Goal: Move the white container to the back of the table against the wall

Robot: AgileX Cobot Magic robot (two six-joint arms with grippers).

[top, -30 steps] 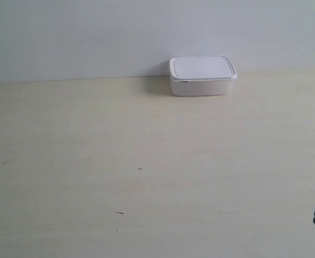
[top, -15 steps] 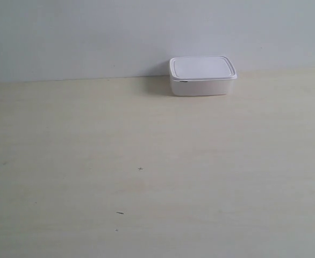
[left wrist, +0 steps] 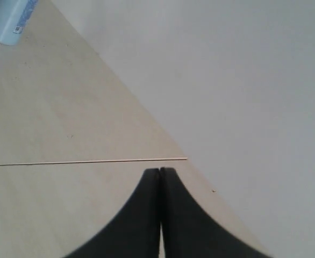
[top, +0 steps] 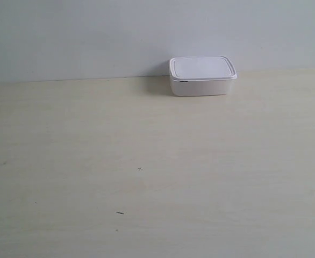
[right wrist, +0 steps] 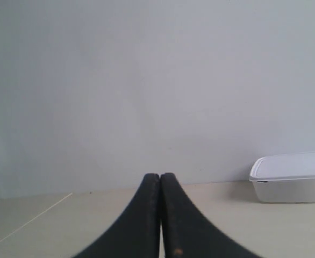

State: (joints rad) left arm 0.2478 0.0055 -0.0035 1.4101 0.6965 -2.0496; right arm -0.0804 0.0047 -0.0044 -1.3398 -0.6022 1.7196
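The white container (top: 202, 76) stands with its lid on at the back of the cream table (top: 147, 161), right by the pale wall (top: 93, 37). The right wrist view also shows the container (right wrist: 292, 184), far off to one side by the wall. My right gripper (right wrist: 160, 176) is shut, its black fingers pressed together with nothing between them, well away from the box. My left gripper (left wrist: 160, 171) is shut and empty too, over bare table near the wall. Neither arm shows in the exterior view.
A pale blue cylinder with a label (left wrist: 11, 20) lies at one corner of the left wrist view. A thin seam line (left wrist: 87, 161) crosses the tabletop there. A few tiny dark marks (top: 140, 169) dot the table.
A dark piece of the arm at the exterior view's lower right corner one second ago has gone out of view. The container has not moved.
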